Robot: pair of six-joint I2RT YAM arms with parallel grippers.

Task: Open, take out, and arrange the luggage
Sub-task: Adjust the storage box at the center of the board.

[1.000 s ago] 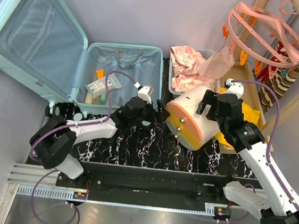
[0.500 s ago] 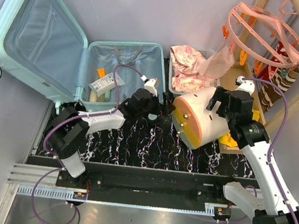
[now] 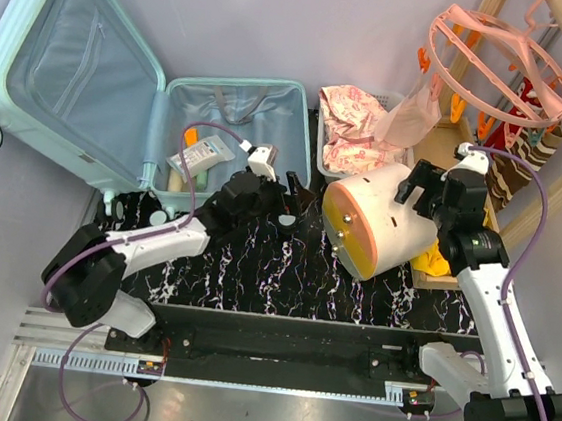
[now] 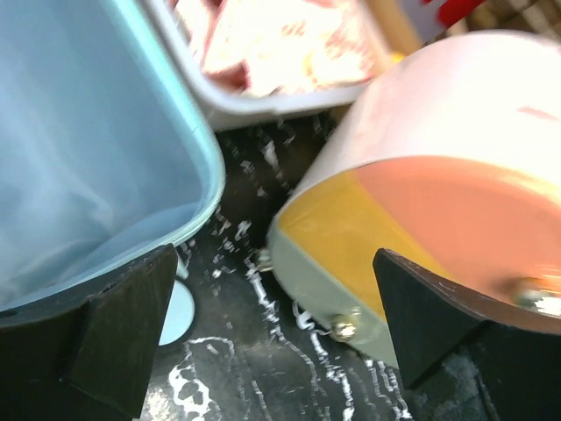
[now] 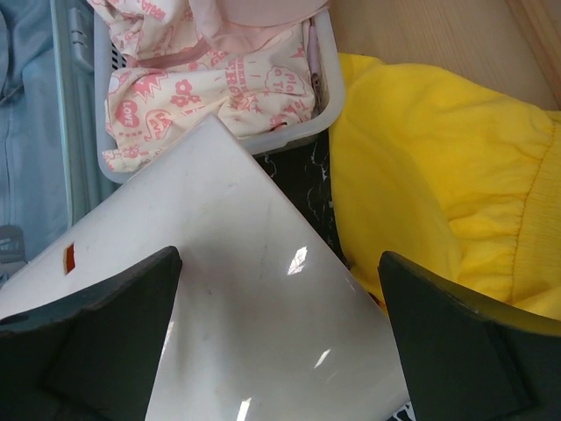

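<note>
Luggage [image 3: 84, 79]: lying open at the far left, its lid leaning up against the wall and its lower half resting flat at the bench's far left edge.
Tubes [image 3: 201, 157]: lying inside the luggage's lower half, on the grey-blue lining.
Left tool [image 4: 276, 338]: hanging wide open and gripping nothing, just beside the luggage's near right corner, with the cylinder just to its right.
Bench [image 3: 275, 270]: showing its black marbled top between the two arms.
Cylinder [image 3: 375, 220]: lying tilted on the bench right of centre, its orange end facing near and left.
Basket [image 5: 323, 96]: sitting just beyond the cylinder, holding a pink-patterned cloth [image 5: 202, 79].
Right tool [image 5: 276, 338]: hovering wide open over the cylinder's far right end, clamping nothing.
Yellow cloth [image 5: 438, 175]: lying bunched just right of the cylinder and basket.
</note>
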